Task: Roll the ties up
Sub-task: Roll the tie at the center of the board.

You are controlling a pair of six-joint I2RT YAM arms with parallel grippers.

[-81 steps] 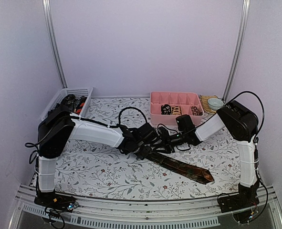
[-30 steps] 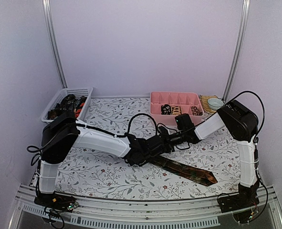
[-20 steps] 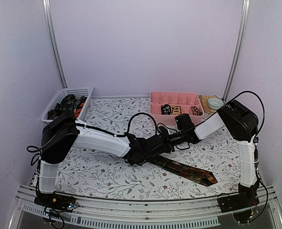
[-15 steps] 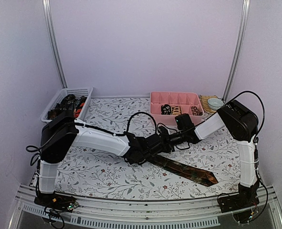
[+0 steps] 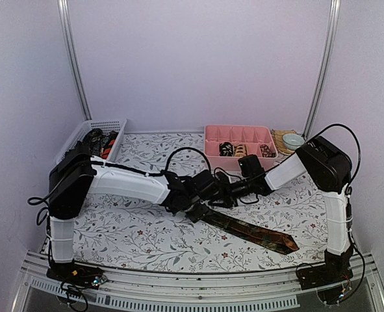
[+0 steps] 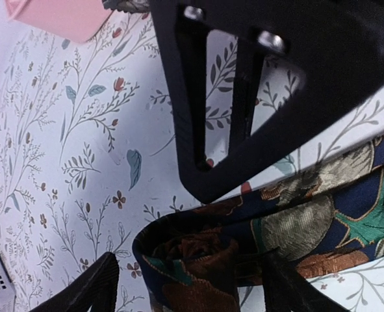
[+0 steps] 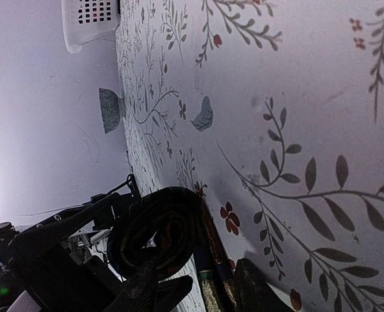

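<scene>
Dark fabric tie (image 5: pixel 250 229), navy with rust and teal motifs, lies flat on the floral table (image 5: pixel 133 237). It slants from mid-table to its pointed tip near the front right. Its other end is curled into a small loose roll (image 6: pixel 185 257). Left gripper (image 6: pixel 190 255) straddles that roll, jaws wide, fingers (image 6: pixel 97 286) on either side, the one at the left of the wrist view clear of the fabric. Right gripper (image 7: pixel 195 265) sits close beside the roll, partly open, with the tie band running between its fingers (image 7: pixel 146 292); cannot tell whether it pinches. Pink tray (image 5: pixel 238 128) at back right holds three coiled ties (image 5: pixel 225 149). White mesh basket (image 5: pixel 91 125) at back left holds tangled ties (image 5: pixel 95 140).
</scene>
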